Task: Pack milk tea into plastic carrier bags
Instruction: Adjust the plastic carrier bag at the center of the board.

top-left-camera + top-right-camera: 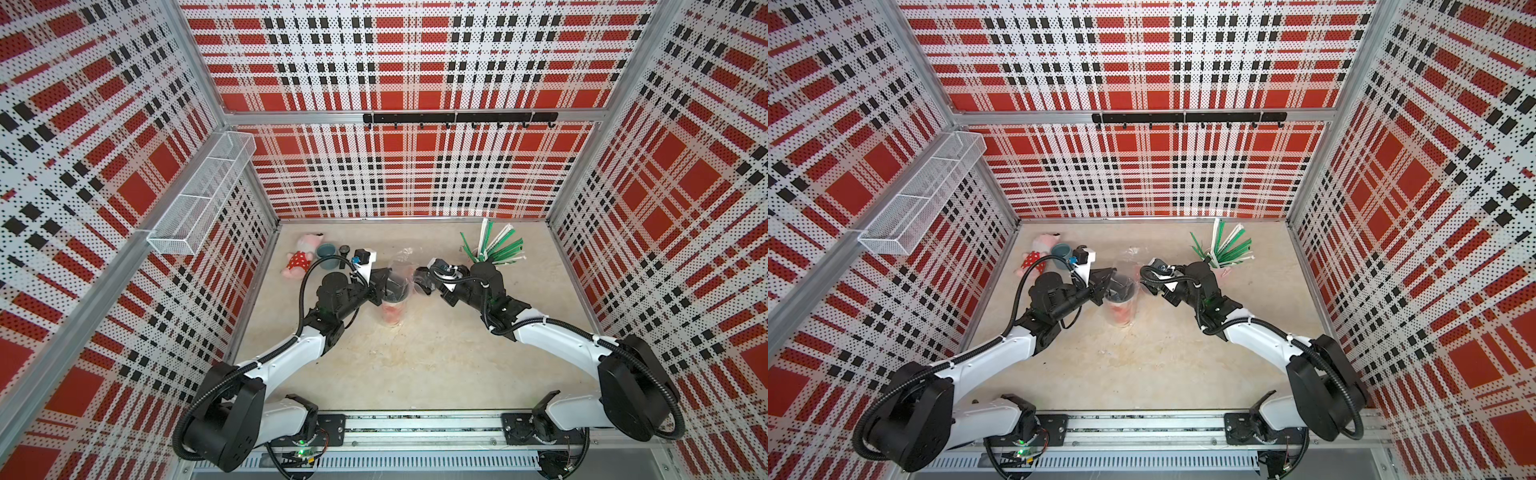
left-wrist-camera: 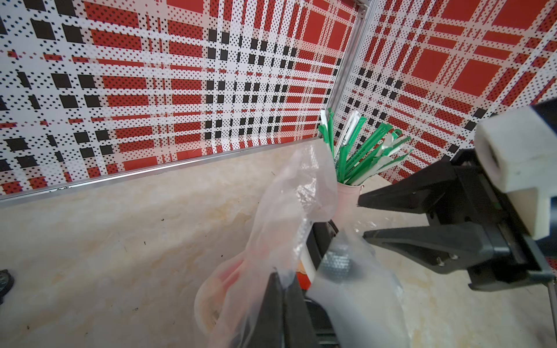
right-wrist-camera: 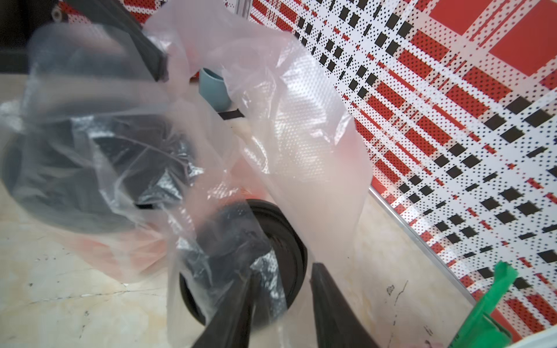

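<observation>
My left gripper (image 2: 281,280) is clamped shut on a fold of the plastic carrier bag (image 2: 301,186), and the film rises slack from that pinch. My right gripper (image 3: 283,271) faces it from the other side with its jaws apart. A strip of film hangs between them, unpinched as far as I can see. I judge the next move turns on that strip. It lies straight ahead between my right fingertips and runs roughly up and down, so closing where I am should catch it.

I take the cup of straws (image 2: 348,192) as my mark. One milk tea cup (image 1: 392,311) stands upright on the surface (image 1: 415,365), inside the bag, well off toward my left arm's side of the straws. Its long axis is vertical. A second black lid (image 3: 271,229) sits between that cup and the straws, just beneath my right gripper, so my right arm is the nearer one to it.

I count two milk tea cups, by their lids in the right wrist view. For bags, there is one around the first cup, plus crumpled film (image 1: 405,251) farther back. I cannot tell whether that film is a separate second bag.
</observation>
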{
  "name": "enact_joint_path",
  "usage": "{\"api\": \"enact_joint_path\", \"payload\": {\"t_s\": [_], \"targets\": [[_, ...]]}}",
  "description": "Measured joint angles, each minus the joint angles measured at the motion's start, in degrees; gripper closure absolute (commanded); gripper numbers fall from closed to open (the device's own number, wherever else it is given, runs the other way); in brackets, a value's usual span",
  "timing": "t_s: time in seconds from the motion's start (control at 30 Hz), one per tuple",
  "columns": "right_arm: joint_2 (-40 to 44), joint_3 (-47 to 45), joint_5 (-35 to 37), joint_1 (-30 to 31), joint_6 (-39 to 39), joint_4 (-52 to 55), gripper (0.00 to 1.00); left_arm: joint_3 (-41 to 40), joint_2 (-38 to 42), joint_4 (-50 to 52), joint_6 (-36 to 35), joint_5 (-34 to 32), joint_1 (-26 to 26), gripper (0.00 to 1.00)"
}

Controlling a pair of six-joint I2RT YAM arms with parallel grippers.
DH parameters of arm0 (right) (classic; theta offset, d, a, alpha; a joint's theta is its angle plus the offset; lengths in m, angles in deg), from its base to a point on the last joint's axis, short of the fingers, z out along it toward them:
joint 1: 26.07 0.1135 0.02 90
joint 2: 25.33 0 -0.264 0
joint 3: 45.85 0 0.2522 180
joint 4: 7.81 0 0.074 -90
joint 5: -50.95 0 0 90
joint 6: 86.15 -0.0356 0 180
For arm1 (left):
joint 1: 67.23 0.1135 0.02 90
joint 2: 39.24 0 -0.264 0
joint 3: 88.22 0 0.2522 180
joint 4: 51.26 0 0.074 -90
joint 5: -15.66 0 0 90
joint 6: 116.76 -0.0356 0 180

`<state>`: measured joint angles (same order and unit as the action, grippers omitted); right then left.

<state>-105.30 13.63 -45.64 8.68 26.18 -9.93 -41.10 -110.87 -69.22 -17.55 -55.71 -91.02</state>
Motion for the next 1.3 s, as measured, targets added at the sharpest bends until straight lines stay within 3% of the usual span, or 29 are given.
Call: {"api": "enact_joint_path", "payload": {"t_s": [0.07, 0.13, 0.3, 0.47, 0.77, 1.1, 1.3], "targets": [[-0.3, 0.6, -0.4, 0.0, 0.0, 1.7, 0.46, 0.0, 0.0, 0.0, 0.0, 0.0, 0.1, 1.0], [-0.3, 1.4, -1.7, 0.0, 0.1, 4.3, 0.36, 0.0, 0.0, 0.0, 0.0, 0.0, 0.2, 1.0], [0.7, 2.6, -5.3, -0.1, 2.7, 10.1, 0.28, 0.0, 0.0, 0.0, 0.0, 0.0, 0.4, 1.0], [1.3, 3.5, -7.1, -0.4, 5.7, 12.7, 0.3, 0.0, 0.0, 0.0, 0.2, 0.1, 0.6, 1.0], [-4.0, 9.7, -7.3, -1.4, 8.7, 14.4, 0.43, 0.0, 0.0, 0.0, 0.4, 0.2, 0.6, 1.0], [-3.7, 9.7, -7.0, -1.4, 10.1, 14.6, 0.97, 0.0, 0.0, 0.0, 0.6, 0.2, 0.6, 1.0], [-0.2, 9.6, -6.3, -0.7, 10.0, 14.9, 1.0, 0.0, 0.0, 0.0, 0.7, 0.3, 0.7, 1.0]]}}
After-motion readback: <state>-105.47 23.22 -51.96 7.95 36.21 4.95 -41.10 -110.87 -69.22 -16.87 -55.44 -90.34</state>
